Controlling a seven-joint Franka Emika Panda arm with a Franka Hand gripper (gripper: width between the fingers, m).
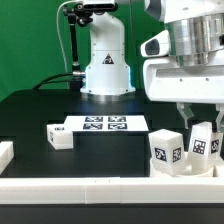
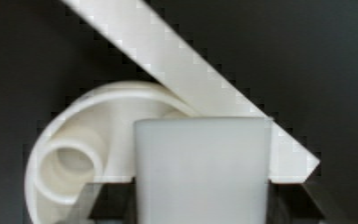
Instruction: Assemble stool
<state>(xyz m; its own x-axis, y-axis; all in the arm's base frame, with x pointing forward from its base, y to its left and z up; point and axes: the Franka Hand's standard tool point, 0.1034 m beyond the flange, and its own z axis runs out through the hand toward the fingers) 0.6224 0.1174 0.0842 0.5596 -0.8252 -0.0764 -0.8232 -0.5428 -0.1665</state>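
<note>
Black tabletop [image 1: 30, 115] spreads under a green backdrop [image 1: 25, 40], with the arm's white base [image 1: 105, 65] at upper centre of the exterior view. A white rail [image 1: 90, 188] borders the lower edge. The marker board [image 1: 100, 124] lies mid-frame, with a loose leg [image 1: 58, 136] near it towards the exterior view's left. At lower right the gripper [image 1: 200, 122] stands half-parted, its fingers pressed against both sides of a tagged leg [image 1: 205, 142]. A second leg [image 1: 166, 150] is just beside it. In the wrist view the round seat [image 2: 87, 130] lies behind the gripped leg.

In the exterior view, a loose leg lies at left; legs [image 1: 165, 150] and rail [image 1: 100, 188] crowd the right.
</note>
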